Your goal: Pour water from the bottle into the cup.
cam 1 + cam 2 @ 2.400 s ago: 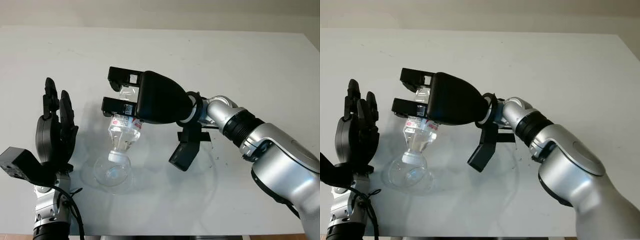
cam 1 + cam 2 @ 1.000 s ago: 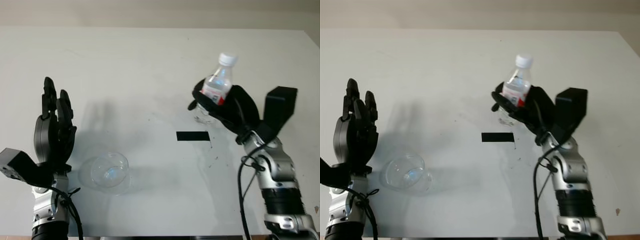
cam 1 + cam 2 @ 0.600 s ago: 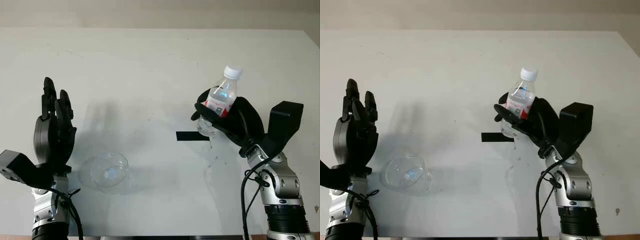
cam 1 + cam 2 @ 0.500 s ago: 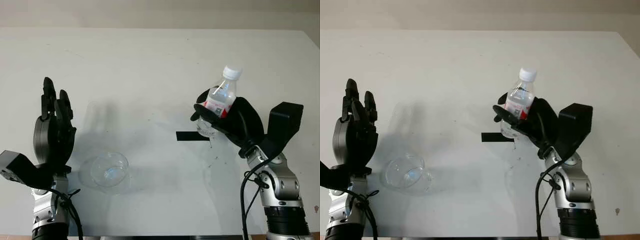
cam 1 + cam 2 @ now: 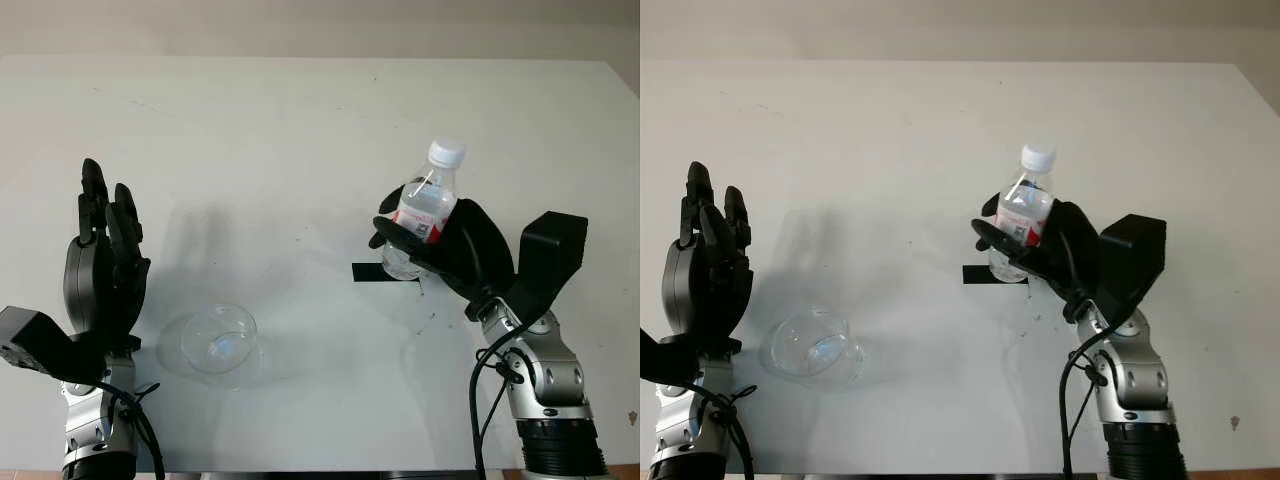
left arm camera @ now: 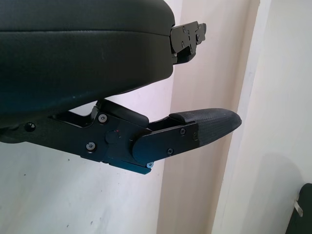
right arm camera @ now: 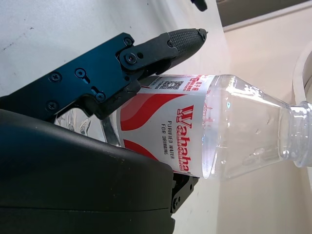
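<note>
The bottle (image 5: 424, 212) is clear plastic with a white cap and a red-and-white label; it stands nearly upright, its top leaning slightly away, gripped around its lower body by the right robot hand (image 5: 455, 250); its base sits at or just above the counter (image 5: 320, 120), which of the two cannot be told; the cup (image 5: 218, 343) is clear, round and squat, standing open side up on the counter, well apart from the bottle and just beside the open left robot hand (image 5: 100, 280).
</note>
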